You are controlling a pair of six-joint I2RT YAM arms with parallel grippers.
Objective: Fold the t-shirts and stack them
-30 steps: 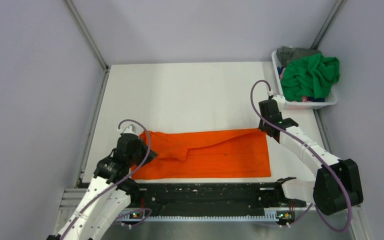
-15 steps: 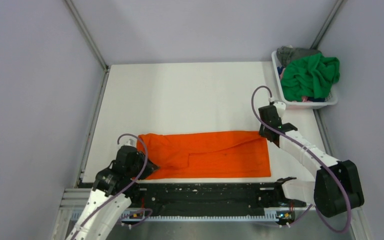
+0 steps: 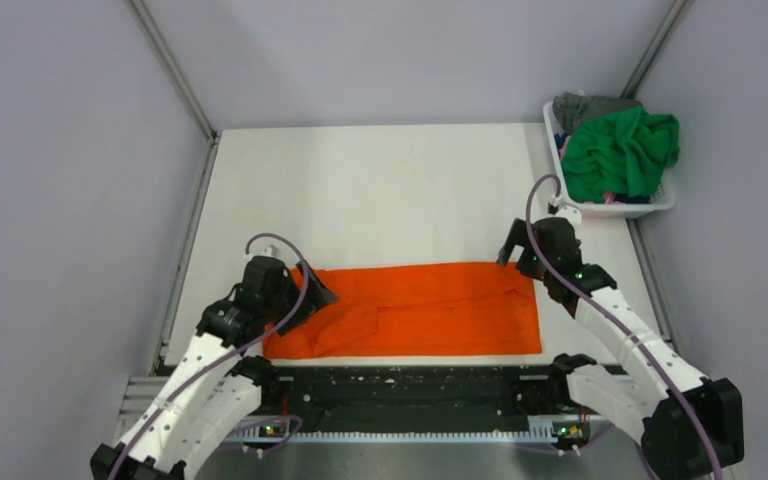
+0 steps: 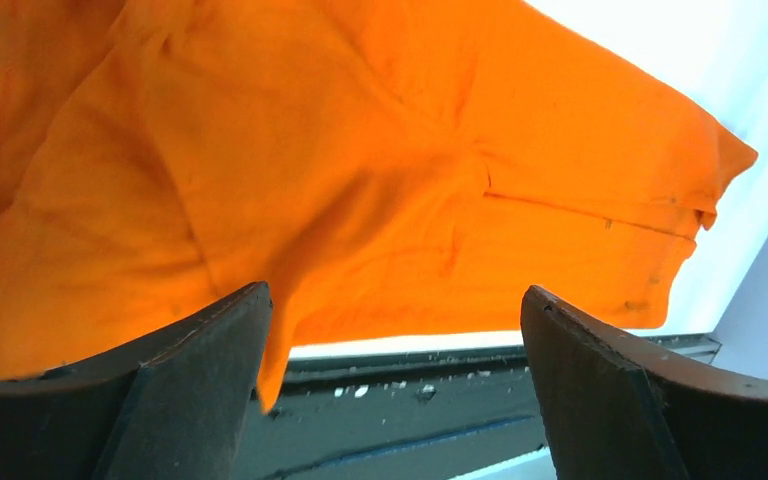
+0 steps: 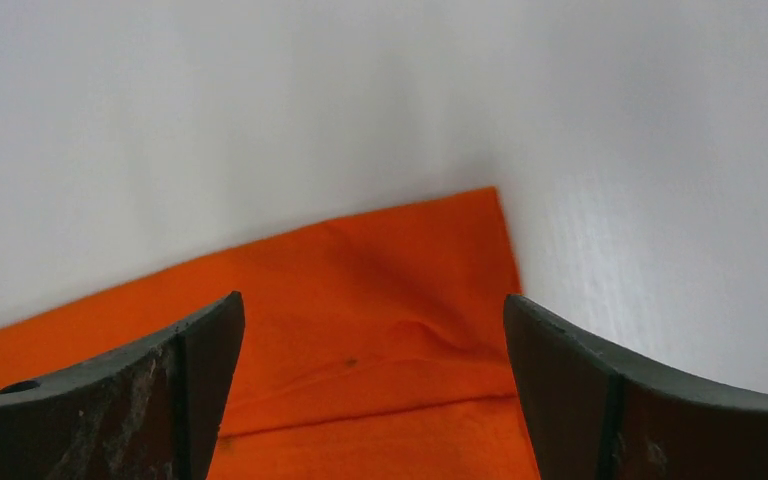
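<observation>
The bright orange cloth t-shirt (image 3: 430, 310) lies half-folded lengthwise on the white desk (image 3: 380, 190). A green t-shirt (image 3: 620, 150) waits in the white plastic basket (image 3: 610, 210). The left hand (image 3: 320, 296) and right hand (image 3: 510, 256) gape wide, both empty.

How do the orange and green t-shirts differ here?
The orange t-shirt lies flattened in a long band on the table; the green t-shirt sits crumpled in the white basket. The left claw and right claw are open at the orange one's ends, none at the green one. Both are bright cloth.

Gripper (image 5: 370, 390) jaws spread wide, nothing between them — orange shirt (image 5: 360, 330) corner lies flat on the white table (image 5: 360, 100) below.
</observation>
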